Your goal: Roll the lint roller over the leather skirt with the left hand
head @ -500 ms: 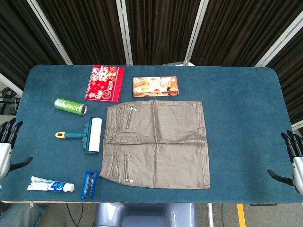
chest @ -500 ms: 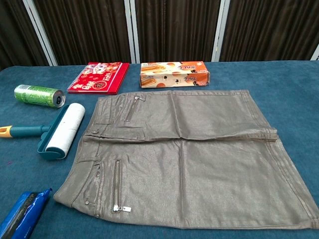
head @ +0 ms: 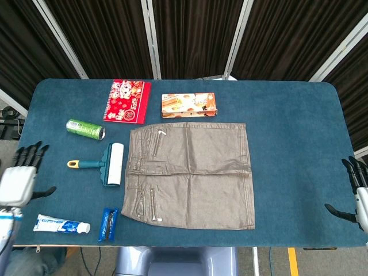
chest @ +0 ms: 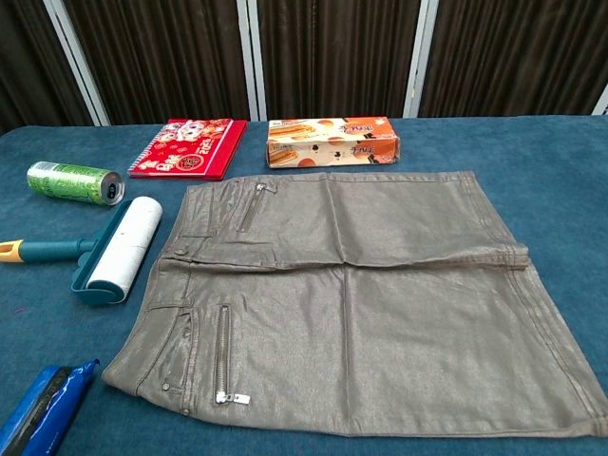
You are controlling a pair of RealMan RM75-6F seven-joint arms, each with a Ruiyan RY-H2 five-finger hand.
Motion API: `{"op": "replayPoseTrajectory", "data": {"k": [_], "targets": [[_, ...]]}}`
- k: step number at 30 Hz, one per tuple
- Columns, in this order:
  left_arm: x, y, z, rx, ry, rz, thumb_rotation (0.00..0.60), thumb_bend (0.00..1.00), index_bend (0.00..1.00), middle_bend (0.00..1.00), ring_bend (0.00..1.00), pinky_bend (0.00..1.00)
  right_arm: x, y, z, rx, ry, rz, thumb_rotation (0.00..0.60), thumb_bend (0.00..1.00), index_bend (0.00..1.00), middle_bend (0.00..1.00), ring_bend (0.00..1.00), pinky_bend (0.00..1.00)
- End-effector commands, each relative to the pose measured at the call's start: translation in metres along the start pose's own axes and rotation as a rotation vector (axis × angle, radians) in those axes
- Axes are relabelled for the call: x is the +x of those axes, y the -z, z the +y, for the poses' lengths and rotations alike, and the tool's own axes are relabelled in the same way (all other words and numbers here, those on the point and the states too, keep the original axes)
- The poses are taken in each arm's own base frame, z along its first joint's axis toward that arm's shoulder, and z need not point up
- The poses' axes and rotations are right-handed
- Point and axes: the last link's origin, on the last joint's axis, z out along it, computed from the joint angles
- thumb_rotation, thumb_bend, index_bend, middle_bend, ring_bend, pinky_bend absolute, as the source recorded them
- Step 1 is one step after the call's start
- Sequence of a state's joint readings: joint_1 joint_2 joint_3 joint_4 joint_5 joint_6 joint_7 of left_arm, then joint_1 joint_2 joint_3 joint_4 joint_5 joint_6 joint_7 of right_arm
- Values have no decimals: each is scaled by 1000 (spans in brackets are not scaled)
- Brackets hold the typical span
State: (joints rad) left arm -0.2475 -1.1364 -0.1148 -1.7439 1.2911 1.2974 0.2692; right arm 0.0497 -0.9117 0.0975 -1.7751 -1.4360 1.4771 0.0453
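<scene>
The lint roller (head: 102, 165) is seen left of centre in the head view, flat on the blue table (head: 299, 144), just beside the left edge of the leather skirt (head: 192, 174). The white roll's long axis is set up-and-down in the frame, parallel to the skirt's waistband edge. The teal handle is laid crosswise, pointing toward the left edge of the frame, and is ended by a yellow tip. In the chest view the lint roller (chest: 109, 250) is found at middle left, handle again pointed left.

The skirt is spread flat at centre, waistband toward the left of the frame, hem toward the right.

The left hand (head: 22, 175) is noted at the lower left edge of the head view, above the table edge, fingers spread and pointed toward the top of the frame, thumb stuck out to the right; nothing is held. It is well apart from the roller handle. The right hand (head: 356, 192) is seen at the lower right edge, fingers apart, released, nothing held. Neither hand is shown in the chest view.

Against the earlier frame, the left hand has been moved further into the frame, to the right; the right hand and the roller are unchanged.

Also recorded: green can (head: 84, 129), red notebook (head: 127, 101) and orange box (head: 188, 105) above; toothpaste tube (head: 61, 225) and blue packet (head: 107, 223) below the roller.
</scene>
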Motion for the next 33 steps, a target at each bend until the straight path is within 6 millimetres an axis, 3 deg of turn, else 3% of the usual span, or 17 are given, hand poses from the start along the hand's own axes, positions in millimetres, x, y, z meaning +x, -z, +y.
{"op": "replayPoseTrajectory", "data": {"k": [1,4,11,21,33], "targets": [[-23,-38,22,-14,-23,-44,600,181,3,0,0,0,-1,-3,-1,-2,2,-3,600,0,0,0,0,0],[-40,-55,37,-3,-39,-57,600,319,38,1,0,7,-3,-7,-1,-6,4,-11,600,0,0,0,0,0],[-78,-68,52,8,-48,-102,600,326,208,110,27,101,-6,-12,6,-38,3,-31,600,0,0,0,0,0],[-101,-73,46,45,-54,-136,600,327,206,131,71,164,-6,-12,9,-47,-1,-36,600,0,0,0,0,0],[-121,-102,48,44,-12,-153,600,370,227,155,102,197,-7,-13,11,-53,-8,-45,600,0,0,0,0,0]]}}
